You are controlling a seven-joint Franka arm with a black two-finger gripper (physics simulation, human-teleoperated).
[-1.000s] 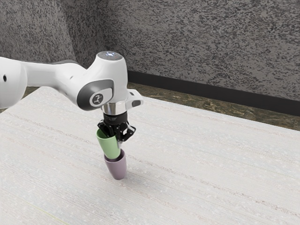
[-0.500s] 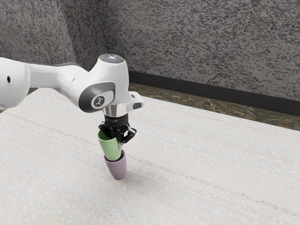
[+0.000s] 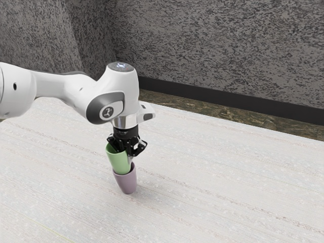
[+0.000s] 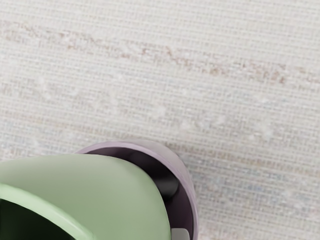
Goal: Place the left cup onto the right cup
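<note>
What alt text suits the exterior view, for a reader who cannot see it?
A white robot arm has its black pincer at the rim of a tilted green cup whose base sits inside a purple cup on a pale table. A speckled grey wall stands behind.

No legible text or numbers. A small white emblem (image 3: 106,112), unreadable, marks the grey round joint cap (image 3: 96,101) of the white robot arm (image 3: 55,86).

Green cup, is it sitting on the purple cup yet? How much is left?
Nearly. Done: the green cup has its bottom inside the purple cup, leaning to one side. In hand: the end effector grips the green cup's rim. Left: probably let go and lift away.
</note>
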